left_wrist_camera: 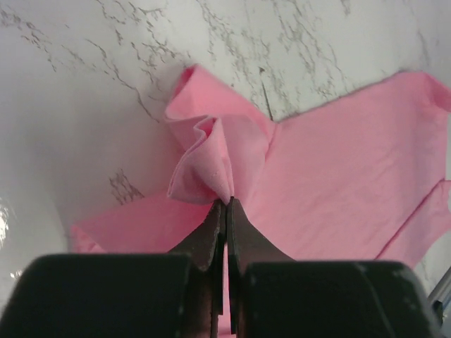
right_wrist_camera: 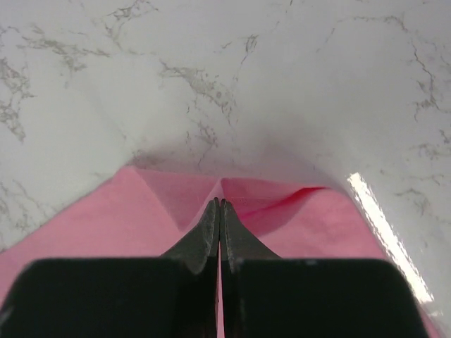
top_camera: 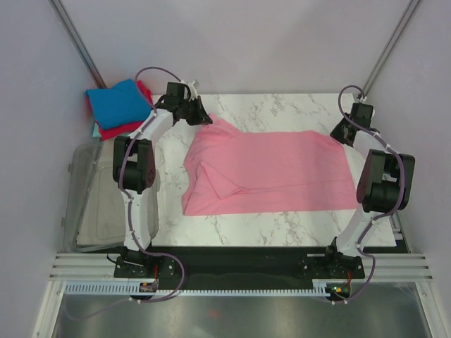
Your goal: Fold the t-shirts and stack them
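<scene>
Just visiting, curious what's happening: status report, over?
Left gripper shut on bunched corner of pink cloth t-shirt. Right gripper shut on its opposite far edge. Shirt mostly flat on marble table. Folded blue-and-red stack far left, nothing blocking.

A white marble tabletop (top_camera: 282, 229) with a clear plastic bin (top_camera: 99, 211) beside its left edge.

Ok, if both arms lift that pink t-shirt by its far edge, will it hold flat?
Probably floppy: the pink fabric t-shirt bunches into soft folds at the shut left gripper, so its middle would likely sag. It looks thin and light; the right gripper tents it with a small pinch.
</scene>
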